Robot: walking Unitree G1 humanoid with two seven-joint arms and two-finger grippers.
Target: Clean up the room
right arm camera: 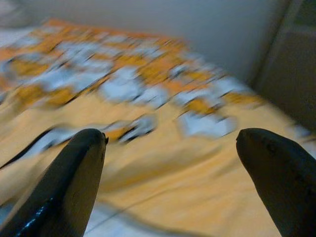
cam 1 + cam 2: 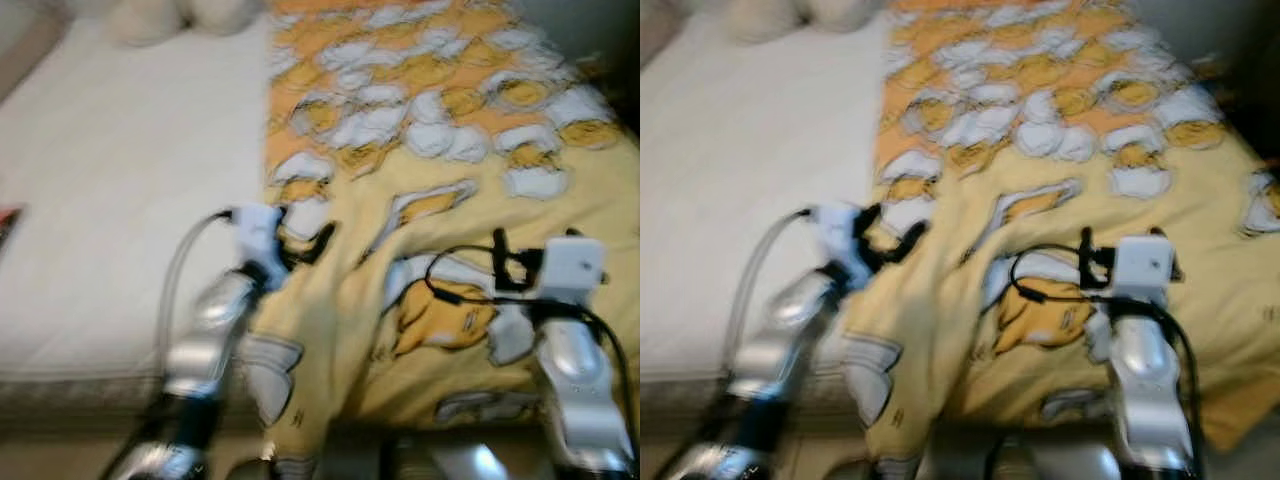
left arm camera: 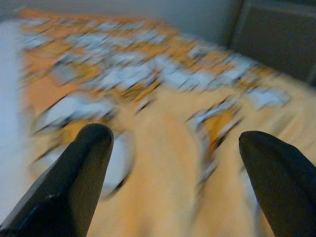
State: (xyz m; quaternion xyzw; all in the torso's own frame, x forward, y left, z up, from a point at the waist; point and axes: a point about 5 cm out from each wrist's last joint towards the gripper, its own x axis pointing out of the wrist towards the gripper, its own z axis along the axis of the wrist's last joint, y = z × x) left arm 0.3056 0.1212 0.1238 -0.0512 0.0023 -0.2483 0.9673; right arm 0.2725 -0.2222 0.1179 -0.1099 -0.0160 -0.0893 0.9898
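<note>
A yellow and orange blanket (image 2: 440, 160) with a white cartoon print covers the right half of the bed, its near edge hanging over the front. My left gripper (image 2: 305, 238) hovers over the blanket's left edge, beside the bare white sheet (image 2: 120, 170). In the left wrist view its two black fingers (image 3: 74, 177) stand wide apart with only blanket between them. My right gripper (image 2: 500, 255) is above the blanket's near right part. The right wrist view shows its fingers (image 1: 74, 182) spread wide over the cloth, holding nothing. All views are blurred.
Pale pillows (image 2: 170, 18) lie at the head of the bed. A small red thing (image 2: 8, 222) shows at the far left edge of the sheet. A grey wall (image 1: 163, 19) and a dark panel (image 3: 276, 39) stand beyond the bed.
</note>
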